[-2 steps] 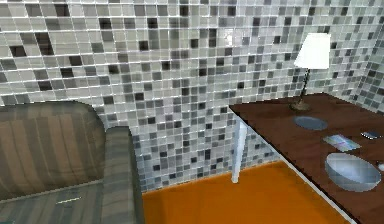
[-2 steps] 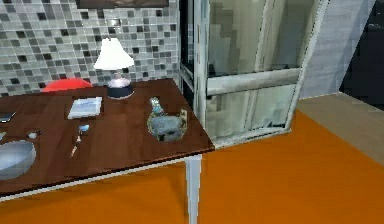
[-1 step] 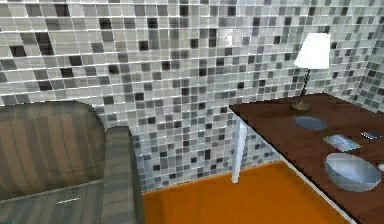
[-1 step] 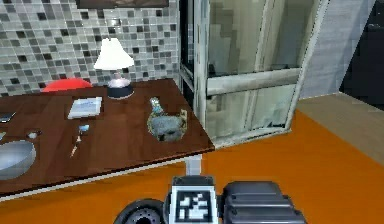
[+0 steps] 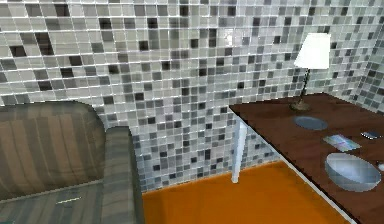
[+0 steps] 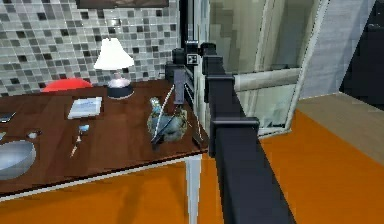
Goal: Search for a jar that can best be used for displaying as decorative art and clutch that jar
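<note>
Counter carries a greenish glass jar, upright on the dark wood near the counter's right end in the arm side view. Tool is positioned at the jar; whether it holds anything cannot be told. Lamp stands farther back, and a bowl sits at the left edge.

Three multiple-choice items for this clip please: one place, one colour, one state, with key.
1. On the table, the lamp stands: A by the tiled wall; B at the near edge; C in the middle.
2. The floor is: A white; B orange; C green.
3. The bowl sits: A upside down; B on its side; C upright.
Key: 1 A, its base stands next to the tiles; 2 B, orange shows under the table; 3 C, its hollow faces up.
</note>
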